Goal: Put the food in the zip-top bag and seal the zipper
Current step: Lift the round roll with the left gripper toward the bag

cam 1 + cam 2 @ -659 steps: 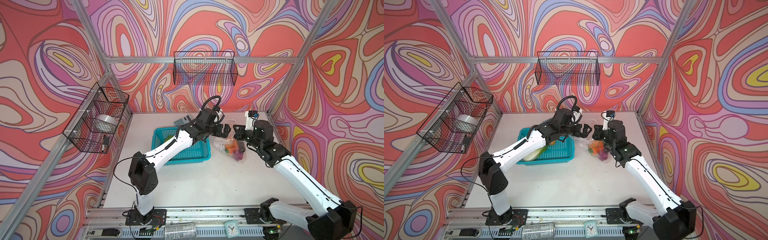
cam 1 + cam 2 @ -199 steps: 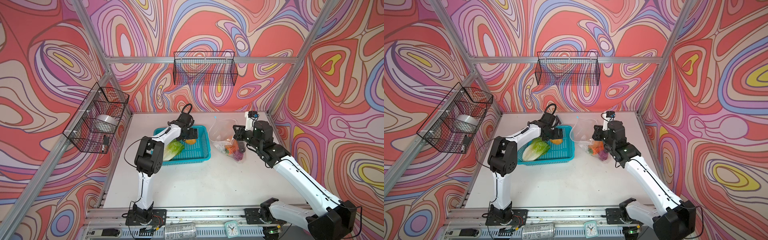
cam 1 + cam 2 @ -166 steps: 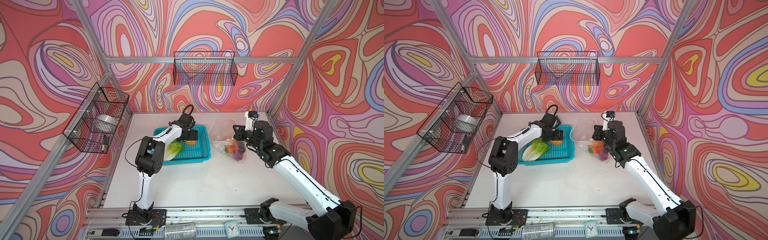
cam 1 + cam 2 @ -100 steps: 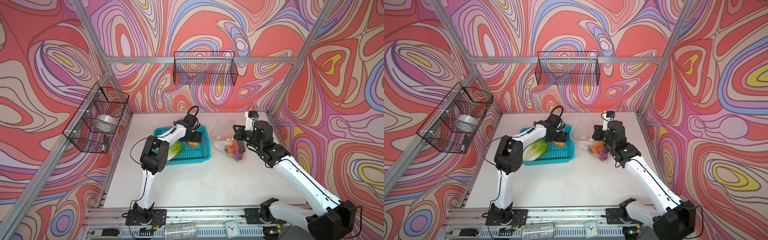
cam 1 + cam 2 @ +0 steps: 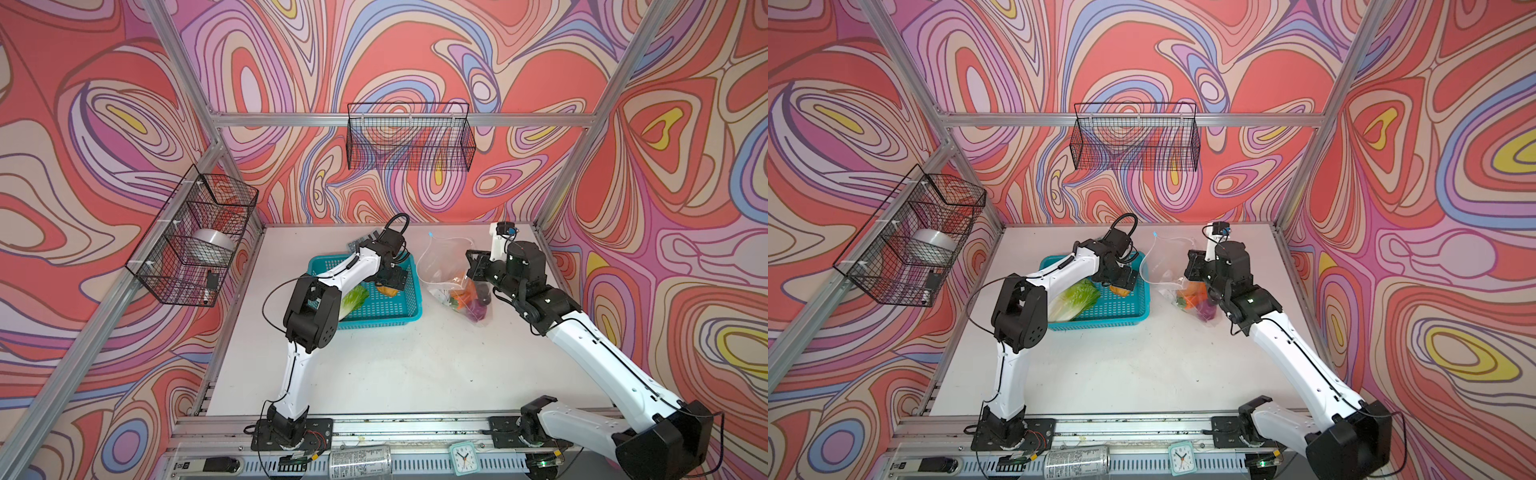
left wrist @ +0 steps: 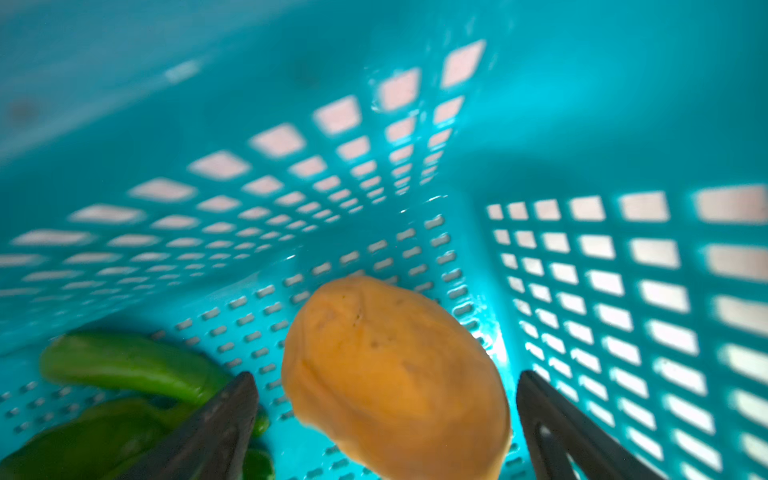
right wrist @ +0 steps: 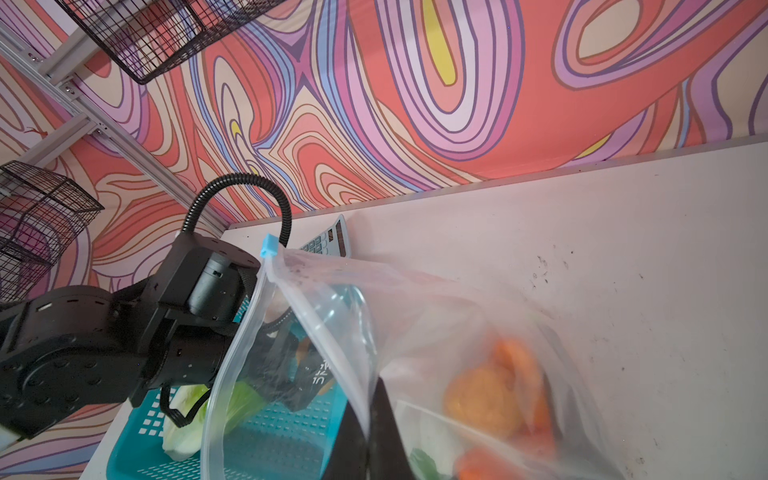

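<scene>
Midway through loading. On the surface [image 5: 395, 374], basket [image 5: 374, 322] beside bag [image 5: 444, 259], already part filled with carrot [image 5: 1195, 298] and purple piece [image 5: 1206, 311]; cabbage [image 5: 353, 297] and potato [image 6: 395, 365] lying in basket. Bag rim pinched by right pincer [image 7: 374, 411], mouth held agape. Over the potato, left pincer [image 6: 385, 378] spread wide, seemingly not touching. Next: close on potato, lift clear of basket wall, drop into bag. Zipper [image 7: 316, 328] not yet sealed.

Table [image 5: 395, 374]: basket [image 5: 382, 321] at centre-left, holding napa cabbage [image 5: 353, 298] on its left and potato [image 6: 395, 374] on its right; calculator [image 7: 326, 243] behind basket; zip-top bag [image 5: 442, 259] just right of basket, containing toy vegetables [image 5: 463, 296].
</scene>
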You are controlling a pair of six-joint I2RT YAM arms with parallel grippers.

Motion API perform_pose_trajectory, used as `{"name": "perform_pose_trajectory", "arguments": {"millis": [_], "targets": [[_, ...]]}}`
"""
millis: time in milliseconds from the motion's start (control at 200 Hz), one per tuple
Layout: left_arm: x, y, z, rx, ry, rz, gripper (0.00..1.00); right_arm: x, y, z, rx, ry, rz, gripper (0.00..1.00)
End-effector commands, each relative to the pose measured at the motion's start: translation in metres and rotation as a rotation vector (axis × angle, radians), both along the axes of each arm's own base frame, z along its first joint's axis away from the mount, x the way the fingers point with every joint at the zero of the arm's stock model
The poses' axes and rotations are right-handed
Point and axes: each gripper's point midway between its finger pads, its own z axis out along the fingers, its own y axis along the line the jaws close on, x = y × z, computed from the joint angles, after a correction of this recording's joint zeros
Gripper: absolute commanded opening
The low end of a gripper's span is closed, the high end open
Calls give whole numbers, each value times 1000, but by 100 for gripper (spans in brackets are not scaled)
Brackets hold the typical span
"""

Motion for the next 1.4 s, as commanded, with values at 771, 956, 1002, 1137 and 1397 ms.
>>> {"name": "perform_pose_trajectory", "arguments": {"millis": [771, 956, 1002, 1137, 1397], "targets": [[-10, -2, -49, -36, 151, 68, 77, -6, -7, 4, -1, -15, -19, 0], [-7, 4, -35, -24, 105, 66, 55, -5, -6, 3, 0, -14, -18, 0], [-6, 5, -30, -21, 91, 65, 51, -5, -6, 2, 1, -12, -17, 0], [-4, 8, -11, -20, 47, 65, 40, -4, -6, 3, 4, -11, -16, 0], [-9, 14, 49, -79, -70, 78, 39, -4, -5, 3, 8, -12, -15, 0]]}}
